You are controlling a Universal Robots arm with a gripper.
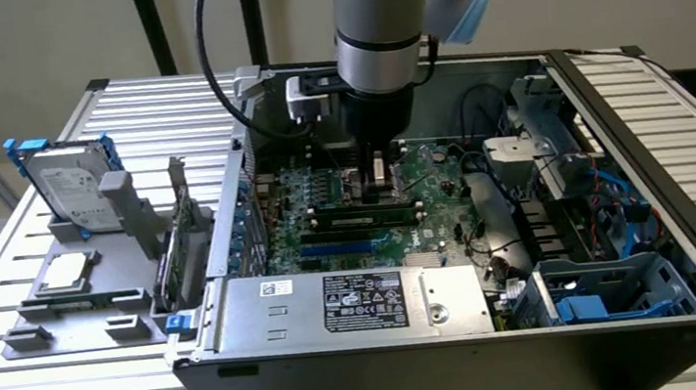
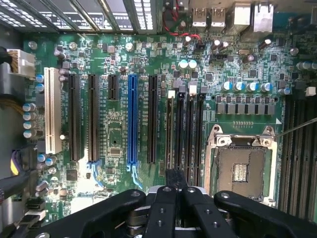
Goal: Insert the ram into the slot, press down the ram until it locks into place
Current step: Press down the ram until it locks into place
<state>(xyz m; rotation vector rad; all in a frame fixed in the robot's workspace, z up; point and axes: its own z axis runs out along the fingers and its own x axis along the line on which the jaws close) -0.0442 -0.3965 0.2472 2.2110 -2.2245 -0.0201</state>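
Arm working inside open computer case, exterior view.

Robot arm (image 1: 382, 24) is reaching down into the case (image 1: 472, 358), its black lower end hanging just above the green motherboard (image 1: 335, 196). Gripper (image 1: 379, 174) is sitting low over the board; fingers closed. A ram (image 1: 365, 220) stick is lying along a slot (image 1: 359, 232) on the motherboard, just in front of the gripper. Silver power supply (image 1: 348, 303) with its dark label is resting in front of the motherboard. Outside the case, toward the exterior view's left of the motherboard, a grey fixture (image 1: 78, 304) is holding a hard drive (image 1: 65, 188) upright.
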